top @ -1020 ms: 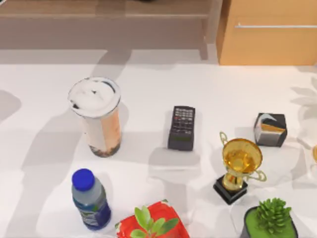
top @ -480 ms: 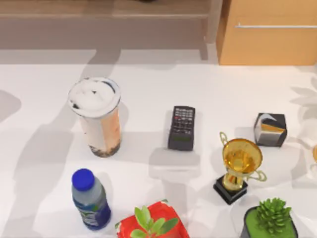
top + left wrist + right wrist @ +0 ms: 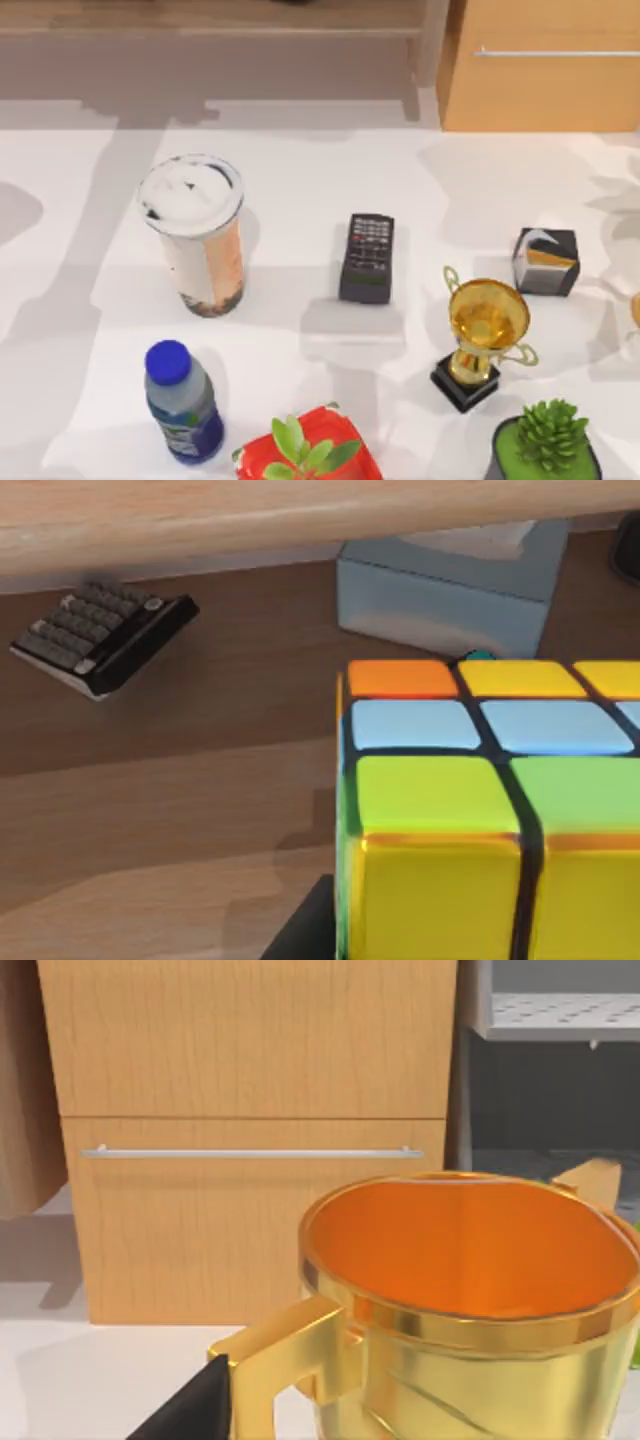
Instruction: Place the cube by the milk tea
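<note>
Cube (image 3: 480, 810) close before left wrist camera, gripper state unclear, milk tea (image 3: 198, 236) upright on table (image 3: 300, 180)

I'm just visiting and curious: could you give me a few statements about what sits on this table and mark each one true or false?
1. The milk tea stands upright on the table. True.
2. The bottle has a red cap. False: its cap is blue.
3. The remote lies between the milk tea and the trophy. True.
4. The cube rests on the table beside the milk tea. False: the top view has nothing next to the cup; the cube appears close up in the left wrist view.
5. The dark box sits at the table's left side. False: it is at the right, beyond the trophy.
6. The trophy cup is gold. True.
</note>
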